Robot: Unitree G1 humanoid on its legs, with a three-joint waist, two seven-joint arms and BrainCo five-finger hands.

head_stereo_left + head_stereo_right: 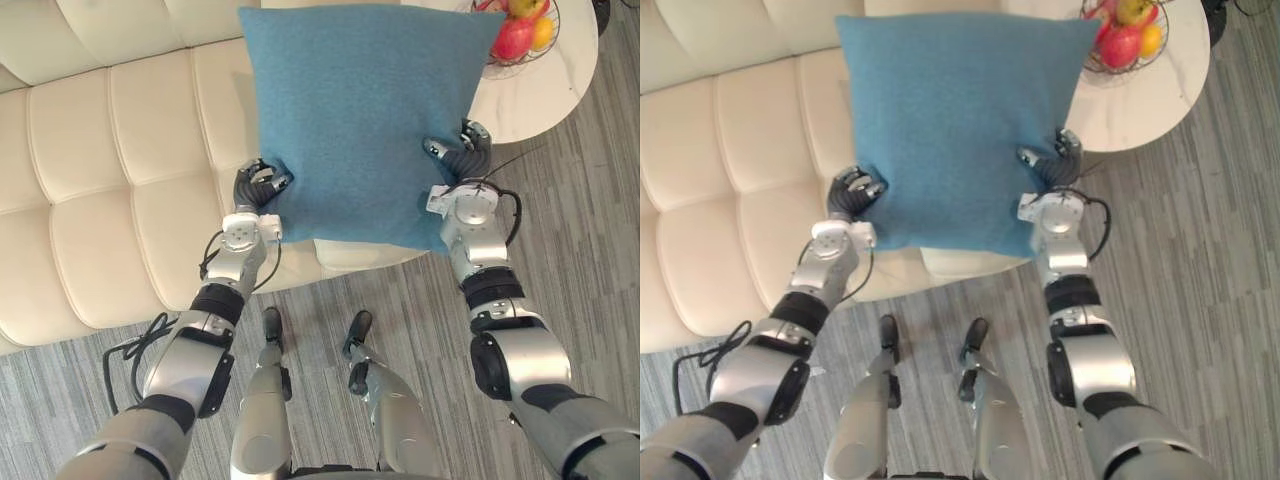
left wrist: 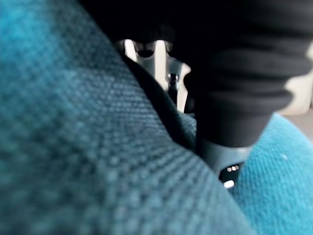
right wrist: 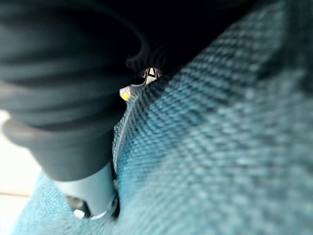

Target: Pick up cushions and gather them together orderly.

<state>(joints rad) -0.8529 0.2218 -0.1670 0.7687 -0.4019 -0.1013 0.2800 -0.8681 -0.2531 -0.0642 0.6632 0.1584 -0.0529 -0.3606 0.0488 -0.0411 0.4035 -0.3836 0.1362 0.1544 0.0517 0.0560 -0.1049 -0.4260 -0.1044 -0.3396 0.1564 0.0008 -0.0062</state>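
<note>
Both hands are on the blue cushion point(image 1: 360, 120) and it's up in the air, flat face turned toward me, square and held roughly level. My left hand point(image 1: 260, 186) has the cushion's lower left side, fingers curled into the fabric at the edge. My right hand point(image 1: 462, 155) is clamped on the right side a little higher up, with dark fingertips pressing on the front face. Up close on the left wrist, the blue weave is bunched tight against the dark cover of the hand. It's the same on the right wrist, where the cloth folds in against the hand.

The cushion hangs over the front edge of the cream sofa point(image 1: 110, 180) and hides part of the seat behind it. Its bottom edge sits mostly short of that front edge, with only the lower right corner above the grey striped carpet point(image 1: 590, 230). Beyond the cushion's top right corner is a round white table point(image 1: 540, 95) with a wire basket point(image 1: 552, 30) near its far edge, and there is a red apple point(image 1: 513, 38) in it with other fruit. I can't tell whether the cushion touches the table; from here the corner only overlaps it.
</note>
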